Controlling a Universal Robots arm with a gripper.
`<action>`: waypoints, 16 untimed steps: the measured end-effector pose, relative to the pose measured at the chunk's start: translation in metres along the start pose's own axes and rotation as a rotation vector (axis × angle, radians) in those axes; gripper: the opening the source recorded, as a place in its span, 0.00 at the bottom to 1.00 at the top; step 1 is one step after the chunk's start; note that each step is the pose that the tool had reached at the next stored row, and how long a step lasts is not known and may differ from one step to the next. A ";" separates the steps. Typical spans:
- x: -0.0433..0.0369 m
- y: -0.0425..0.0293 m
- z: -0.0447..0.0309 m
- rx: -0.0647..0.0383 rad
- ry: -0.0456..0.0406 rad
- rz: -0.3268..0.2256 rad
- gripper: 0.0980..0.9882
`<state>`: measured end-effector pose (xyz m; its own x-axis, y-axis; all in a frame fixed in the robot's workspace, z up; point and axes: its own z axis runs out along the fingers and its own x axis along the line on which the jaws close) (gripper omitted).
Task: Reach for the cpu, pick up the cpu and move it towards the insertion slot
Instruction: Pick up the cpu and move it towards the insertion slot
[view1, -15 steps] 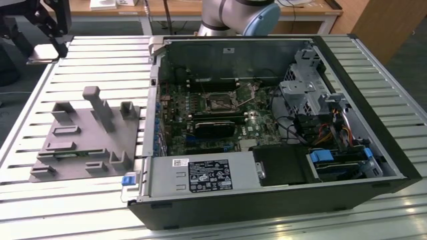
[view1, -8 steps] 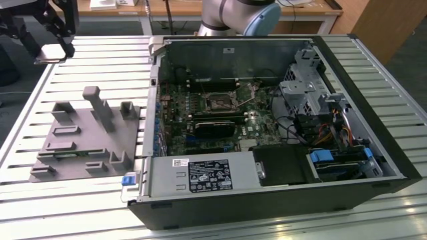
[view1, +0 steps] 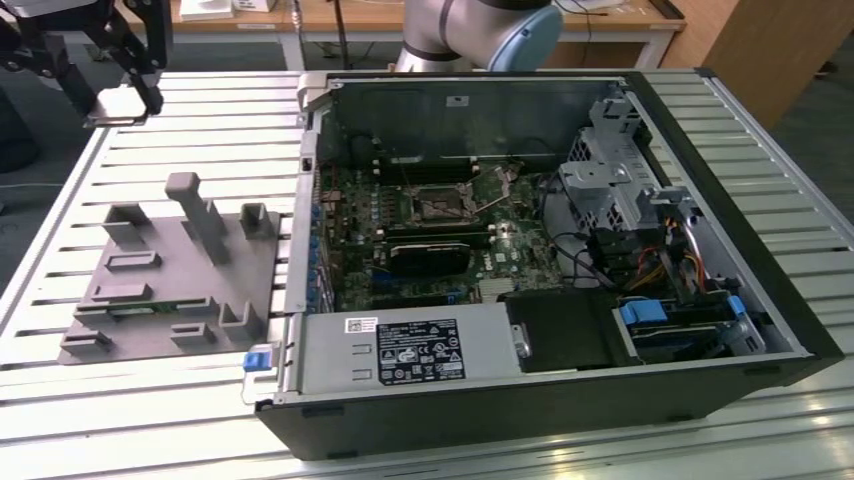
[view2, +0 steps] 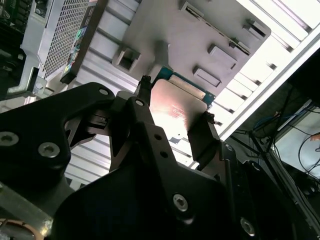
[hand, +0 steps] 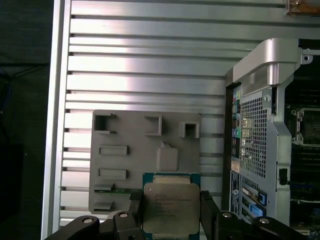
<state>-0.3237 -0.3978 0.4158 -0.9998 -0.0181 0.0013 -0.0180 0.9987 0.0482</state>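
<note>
Gripper: fingers clamped on opposite edges of the cpu, which is held clear of the surface below.
Cpu: square, silver metal lid, green rim on one edge; in both wrist views it hangs over the near edge of the grey fixture plate.
Position: in the exterior view the gripper sits at the far upper left, above the slatted aluminium table, well apart from the open computer case.
Insertion slot: dark square socket, silver frame, on the green motherboard inside the case; unoccupied.
</note>
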 end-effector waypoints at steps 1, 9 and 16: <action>-0.0019 0.0000 -0.0001 0.000 0.0002 0.000 0.50; -0.0172 -0.0003 -0.0001 0.000 0.0002 0.000 0.50; -0.0321 -0.0006 -0.0001 0.000 0.0001 0.000 0.50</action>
<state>-0.2916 -0.3978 0.4159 -0.9998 -0.0182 0.0015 -0.0181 0.9987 0.0482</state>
